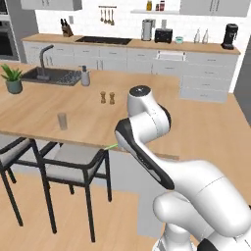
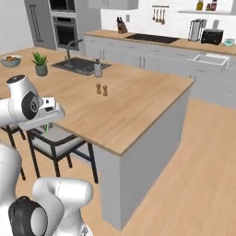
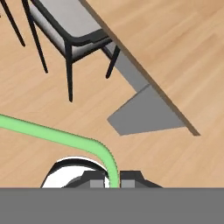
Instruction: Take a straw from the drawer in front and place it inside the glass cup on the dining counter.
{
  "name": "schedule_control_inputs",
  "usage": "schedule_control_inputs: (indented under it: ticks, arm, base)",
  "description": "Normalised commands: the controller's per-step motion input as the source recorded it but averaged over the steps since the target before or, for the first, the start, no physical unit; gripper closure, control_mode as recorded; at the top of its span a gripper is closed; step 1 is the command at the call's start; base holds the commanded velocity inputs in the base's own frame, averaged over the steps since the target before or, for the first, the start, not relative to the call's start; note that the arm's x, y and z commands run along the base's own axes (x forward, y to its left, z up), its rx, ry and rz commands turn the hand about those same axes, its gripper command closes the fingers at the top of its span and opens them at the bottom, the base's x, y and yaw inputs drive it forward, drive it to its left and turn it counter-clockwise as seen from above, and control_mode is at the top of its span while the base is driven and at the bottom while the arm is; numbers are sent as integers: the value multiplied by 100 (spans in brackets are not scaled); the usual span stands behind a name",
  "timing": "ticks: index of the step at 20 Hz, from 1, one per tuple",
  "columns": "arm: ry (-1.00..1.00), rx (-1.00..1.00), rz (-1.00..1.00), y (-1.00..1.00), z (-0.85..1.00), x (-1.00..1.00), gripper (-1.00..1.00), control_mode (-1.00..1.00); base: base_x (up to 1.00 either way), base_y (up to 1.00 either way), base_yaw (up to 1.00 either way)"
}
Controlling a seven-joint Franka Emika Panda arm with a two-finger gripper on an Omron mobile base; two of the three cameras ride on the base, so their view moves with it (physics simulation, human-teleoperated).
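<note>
My gripper point(image 3: 113, 180) is shut on the thin green straw point(image 3: 57, 136), which rises from between the fingertips, bends and runs off to the left. A short green piece of the straw point(image 1: 111, 146) pokes out beside my forearm, just below the dining counter's point(image 1: 44, 108) near edge. The small clear glass cup point(image 1: 62, 121) stands upright on that counter, close to the near edge and left of the arm. In the right base view the straw point(image 2: 47, 127) shows under my hand. The drawer is open in the back wall counter.
Two brown shakers point(image 1: 107, 97) stand mid-counter, with a sink point(image 1: 51, 75), a grey soap dispenser point(image 1: 85, 76) and a potted plant point(image 1: 12, 78) further back left. Black-framed chairs point(image 1: 73, 164) sit tucked under the counter's near edge. The wall counter point(image 1: 147, 44) runs behind.
</note>
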Motion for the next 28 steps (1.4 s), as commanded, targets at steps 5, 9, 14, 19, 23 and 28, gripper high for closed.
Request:
schedule_control_inputs:
  ticks: [5, 9, 14, 19, 23, 28]
  arm:
    - [0, 0, 0, 0, 0, 0, 100, 100]
    - [0, 0, 0, 0, 0, 0, 100, 100]
    - [0, 0, 0, 0, 0, 0, 100, 100]
    - [0, 0, 0, 0, 0, 0, 100, 100]
    - [0, 0, 0, 0, 0, 0, 100, 100]
    - [0, 0, 0, 0, 0, 0, 100, 100]
  base:
    - [-14, 100, -47]
    - [-26, 100, -46]
    - [-29, 100, -46]
    - [-10, 100, -41]
    - [1, 99, -32]
    - [29, 70, -22]
